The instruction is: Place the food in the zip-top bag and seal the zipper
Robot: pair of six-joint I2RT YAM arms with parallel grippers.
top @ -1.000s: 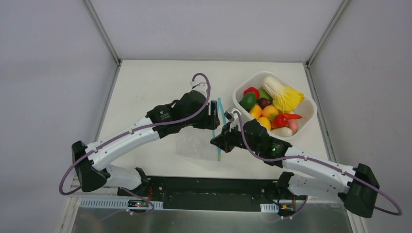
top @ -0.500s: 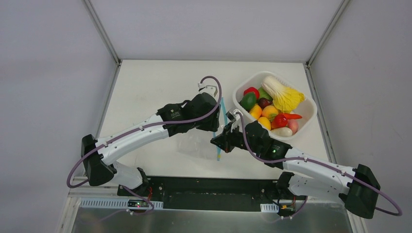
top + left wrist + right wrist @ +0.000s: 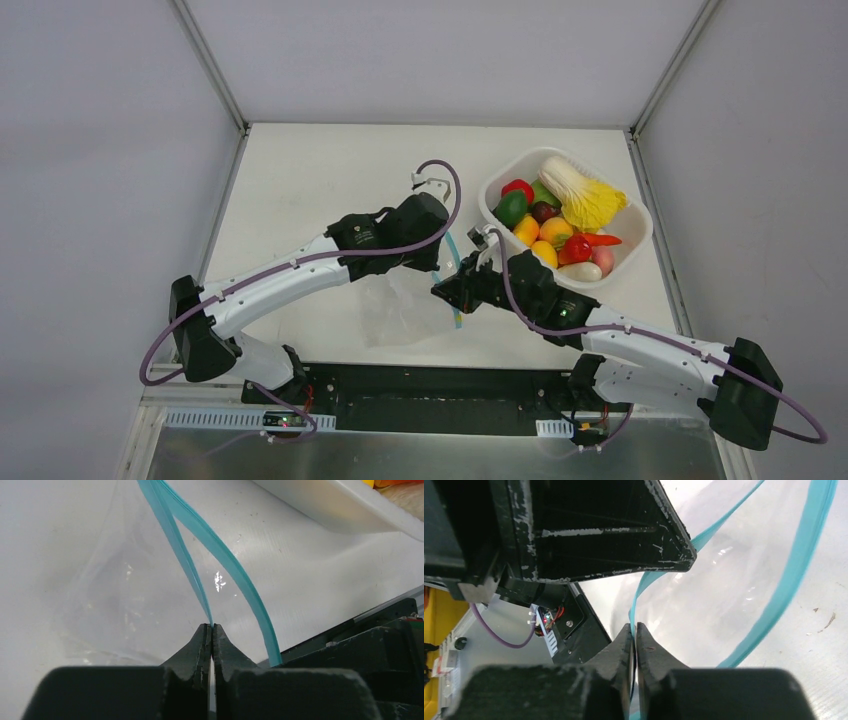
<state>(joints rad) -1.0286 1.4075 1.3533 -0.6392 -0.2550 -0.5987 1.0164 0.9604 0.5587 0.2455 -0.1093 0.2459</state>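
Observation:
The clear zip-top bag [image 3: 400,312] lies near the table's front, between my two grippers. Its teal zipper [image 3: 453,249] is parted into two strips, so the mouth gapes. My left gripper [image 3: 212,626] is shut on one zipper strip [image 3: 175,535], while the other strip [image 3: 235,575] bows away to the right. My right gripper [image 3: 634,625] is shut on a teal strip as well, with the far strip [image 3: 804,545] curving off beyond the bag film [image 3: 724,600]. From above, the left gripper [image 3: 441,265] and right gripper [image 3: 447,292] sit close together. The food [image 3: 555,228] is piled in a tub.
The white tub [image 3: 645,222] stands at the back right, its wall [image 3: 320,505] close to the bag's mouth. The black base rail [image 3: 430,385] runs along the near edge. Grey enclosure walls border the table on both sides.
My left gripper shut on one strip of the zipper. The zipper, straight before, now bows apart and the bag has puffed out toward the front.

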